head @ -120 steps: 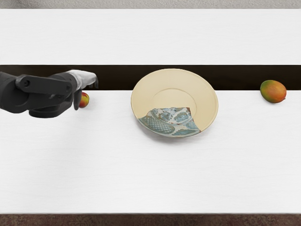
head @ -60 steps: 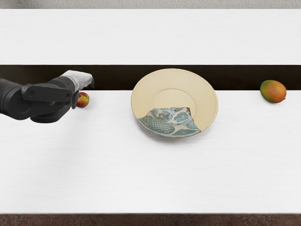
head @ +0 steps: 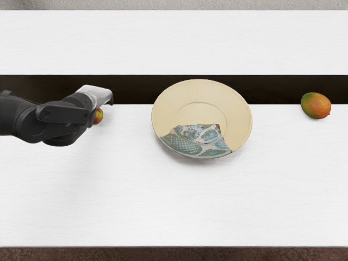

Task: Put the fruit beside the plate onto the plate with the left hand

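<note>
Now the left hand (head: 91,102) sits right over the small fruit (head: 98,116), well left of the plate (head: 185,103). I cannot tell if it is gripping. If the hold is loose, the round fruit could slip out and roll away.

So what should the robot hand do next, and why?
Probably take hold of the small fruit. The left hand is right over it, half hiding it, and the fruit lies left of the plate, not on it.
</note>
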### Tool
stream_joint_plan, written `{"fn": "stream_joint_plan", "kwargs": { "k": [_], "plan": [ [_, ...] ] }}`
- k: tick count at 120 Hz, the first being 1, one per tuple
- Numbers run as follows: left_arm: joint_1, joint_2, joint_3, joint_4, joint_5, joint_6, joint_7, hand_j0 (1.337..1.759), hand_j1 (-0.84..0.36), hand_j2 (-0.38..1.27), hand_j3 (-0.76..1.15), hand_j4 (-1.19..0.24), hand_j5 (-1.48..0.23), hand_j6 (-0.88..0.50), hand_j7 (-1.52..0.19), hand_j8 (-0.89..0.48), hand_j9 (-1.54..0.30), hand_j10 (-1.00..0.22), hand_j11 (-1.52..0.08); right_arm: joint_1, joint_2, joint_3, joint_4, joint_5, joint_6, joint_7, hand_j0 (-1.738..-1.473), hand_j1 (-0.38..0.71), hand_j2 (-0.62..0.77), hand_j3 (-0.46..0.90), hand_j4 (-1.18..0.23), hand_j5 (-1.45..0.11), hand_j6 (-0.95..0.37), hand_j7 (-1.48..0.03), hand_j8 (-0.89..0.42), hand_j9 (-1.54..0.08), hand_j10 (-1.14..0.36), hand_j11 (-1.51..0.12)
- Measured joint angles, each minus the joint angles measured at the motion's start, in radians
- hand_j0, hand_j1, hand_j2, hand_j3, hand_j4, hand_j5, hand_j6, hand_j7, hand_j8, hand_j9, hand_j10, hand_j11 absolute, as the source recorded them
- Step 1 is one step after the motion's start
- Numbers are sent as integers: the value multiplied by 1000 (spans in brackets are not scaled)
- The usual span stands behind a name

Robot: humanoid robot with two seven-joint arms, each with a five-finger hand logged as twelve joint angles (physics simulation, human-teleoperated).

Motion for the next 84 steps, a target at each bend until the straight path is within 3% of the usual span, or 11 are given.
{"fn": "stream_joint_plan", "kwargs": {
  "k": [84],
  "plan": [
    [17, -8, 12, 7, -1, 64, -3, 1657, -216, 146, 0, -478, -628, -478, -627, -479, -626, -480, -625, 0, 0, 0, 0, 0, 0, 0, -1658, -312, -6, 0, -31, -40, -31, -40, -31, -40, -31, -40]
  ]
}}
